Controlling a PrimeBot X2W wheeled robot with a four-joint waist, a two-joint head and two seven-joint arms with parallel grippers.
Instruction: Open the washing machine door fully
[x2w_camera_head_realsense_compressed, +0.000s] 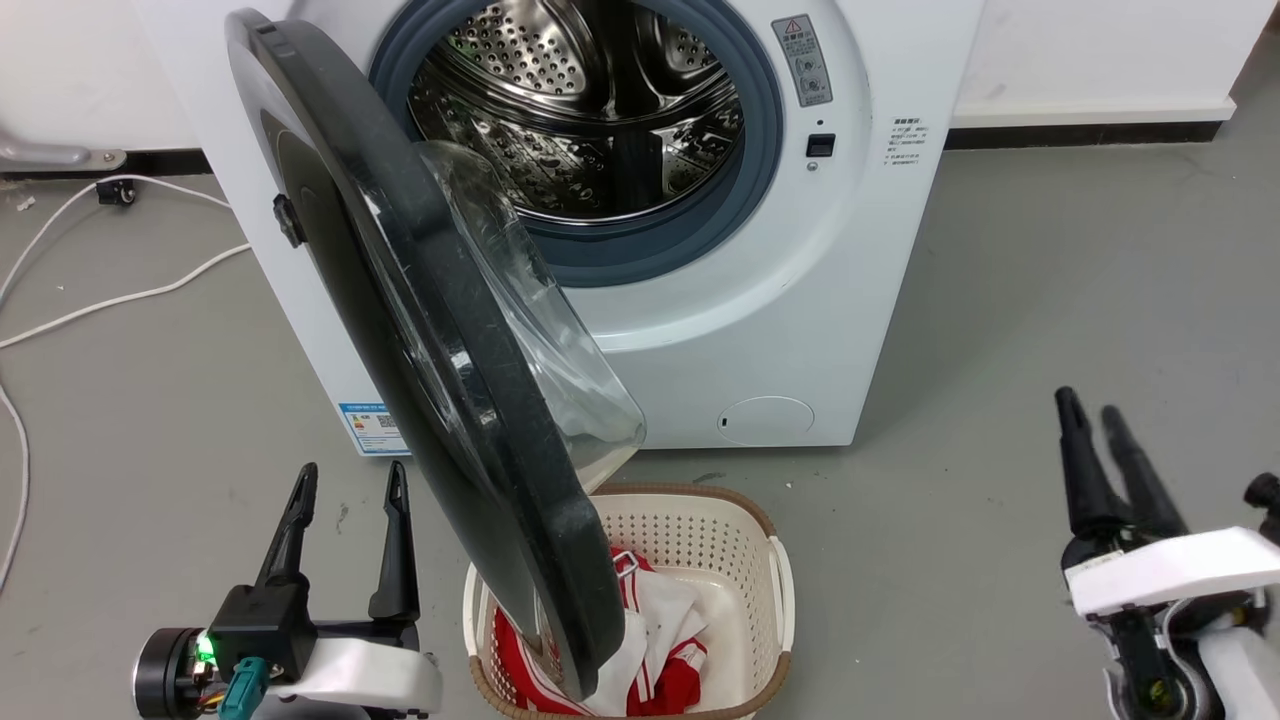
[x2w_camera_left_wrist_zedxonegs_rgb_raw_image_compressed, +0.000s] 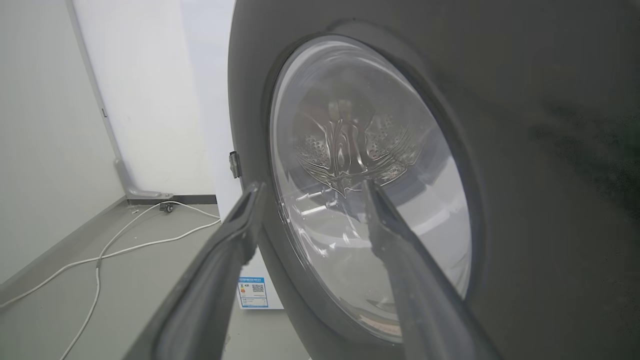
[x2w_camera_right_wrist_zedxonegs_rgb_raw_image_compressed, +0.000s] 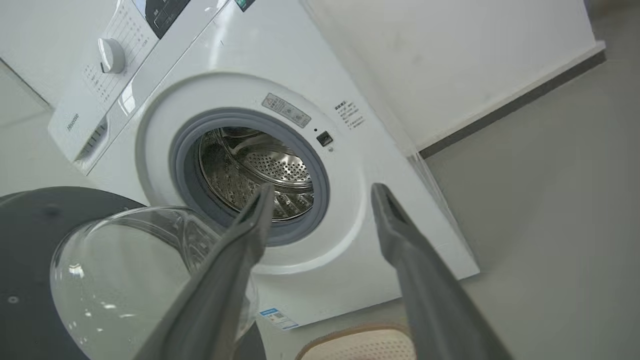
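Floor (x2w_camera_head_realsense_compressed: 1000, 350) grey, wall (x2w_camera_head_realsense_compressed: 1100, 50) white behind washing machine (x2w_camera_head_realsense_compressed: 800, 300)

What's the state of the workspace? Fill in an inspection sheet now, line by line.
Surface: bare grey floor.
Job's things: white boxy front-loading washing machine, perforated steel drum exposed; its round glossy black door with clear glass bowl swung partway out, not fully open.
Clutter: cream perforated plastic basket under the door's lower edge, holding red and white clothes.
Grippers: left gripper open, empty, beside the door's outer face; right gripper open, empty, off to the right.
Cables: white cables trailing on the floor left of the machine.
Surroundings: white wall, dark skirting.
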